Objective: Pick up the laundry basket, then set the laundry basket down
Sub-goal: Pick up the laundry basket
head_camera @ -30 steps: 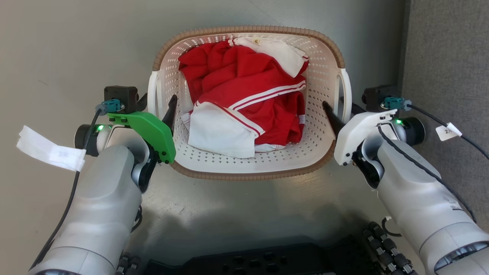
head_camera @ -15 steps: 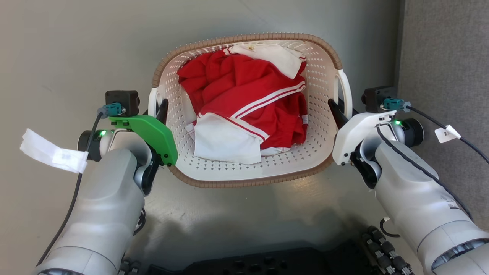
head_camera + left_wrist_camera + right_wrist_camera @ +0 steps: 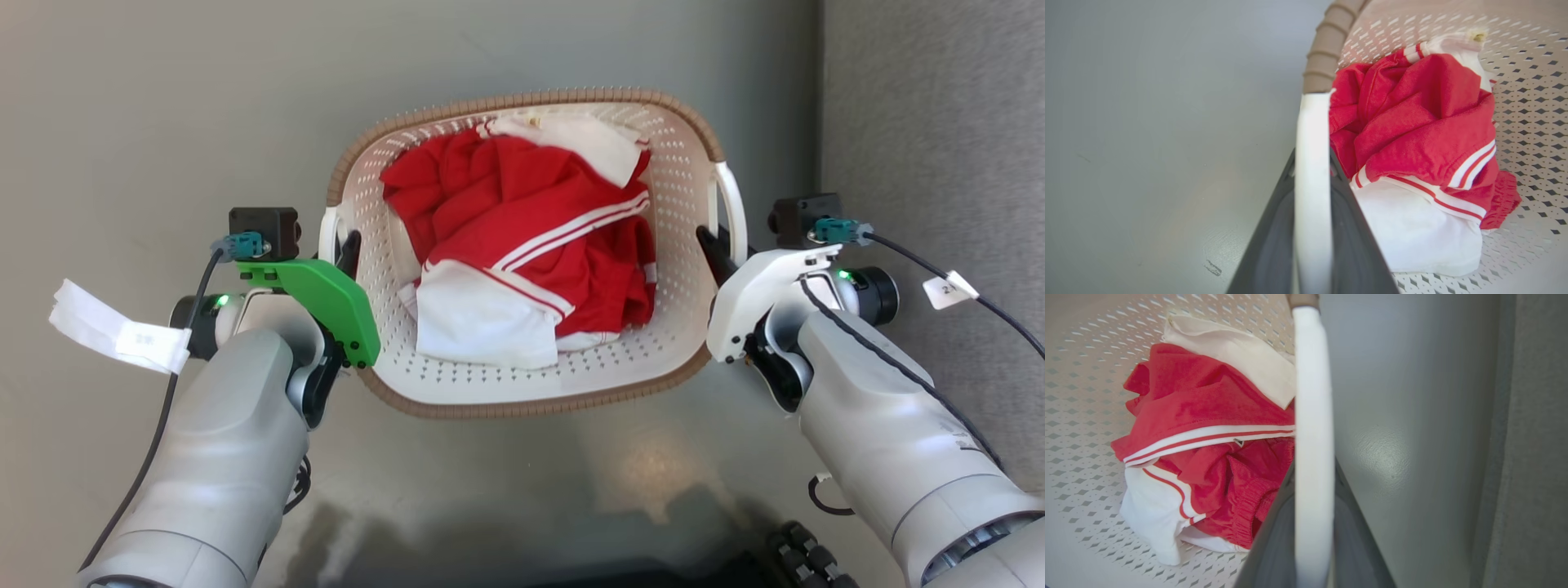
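Note:
The laundry basket (image 3: 522,406), cream-white and perforated with a brown woven-look rim, lies in the middle of the head view with red and white clothes (image 3: 531,245) heaped inside. My left gripper (image 3: 340,247) is shut on the basket's left white handle (image 3: 1312,183), which runs between the two dark fingers (image 3: 1355,245) in the left wrist view. On the other side my right gripper (image 3: 718,245) is shut on the right white handle (image 3: 1312,457), one finger inside the basket wall and one outside. Whether the basket's bottom touches the floor is hidden.
Smooth grey floor (image 3: 163,122) surrounds the basket. A piece of furniture covered in grey fabric stands along the right side, close to my right arm. Part of my dark base (image 3: 804,559) shows at the bottom edge. Cables with white tags (image 3: 114,335) hang off both wrists.
The inner fingers of both grippers have drawn in against the handles. The whole picture has shifted; the basket and both grippers now sit lower in it, together.

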Controlling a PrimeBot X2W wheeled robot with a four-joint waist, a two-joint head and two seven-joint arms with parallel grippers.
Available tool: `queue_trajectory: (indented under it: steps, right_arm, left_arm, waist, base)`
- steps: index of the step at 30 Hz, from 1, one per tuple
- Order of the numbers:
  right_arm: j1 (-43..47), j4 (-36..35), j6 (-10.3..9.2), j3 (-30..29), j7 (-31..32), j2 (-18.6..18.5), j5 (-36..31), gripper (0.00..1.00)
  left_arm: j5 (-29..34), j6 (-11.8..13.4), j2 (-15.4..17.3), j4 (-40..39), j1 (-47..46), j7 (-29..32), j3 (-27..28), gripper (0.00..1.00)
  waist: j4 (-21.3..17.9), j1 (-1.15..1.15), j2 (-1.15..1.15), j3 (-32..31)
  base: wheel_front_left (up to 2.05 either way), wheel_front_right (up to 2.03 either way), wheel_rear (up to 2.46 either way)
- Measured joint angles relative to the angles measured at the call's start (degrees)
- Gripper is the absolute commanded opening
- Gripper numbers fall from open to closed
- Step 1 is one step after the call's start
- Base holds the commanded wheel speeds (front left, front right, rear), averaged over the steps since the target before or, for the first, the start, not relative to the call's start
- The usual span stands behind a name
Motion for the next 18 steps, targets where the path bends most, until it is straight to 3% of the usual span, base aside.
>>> queue_trajectory:
  steps: [18]
  right_arm:
    - [0.74,0.27,-0.08,5.65,12.65,-0.2,8.53,0.0]
  left_arm:
    - [-6.06,0.24,0.29,1.68,2.3,7.6,-4.42,0.0]
  waist:
    - [-0.7,0.0,0.0,-13.87]
  base:
    - [0.0,0.0,0.0]
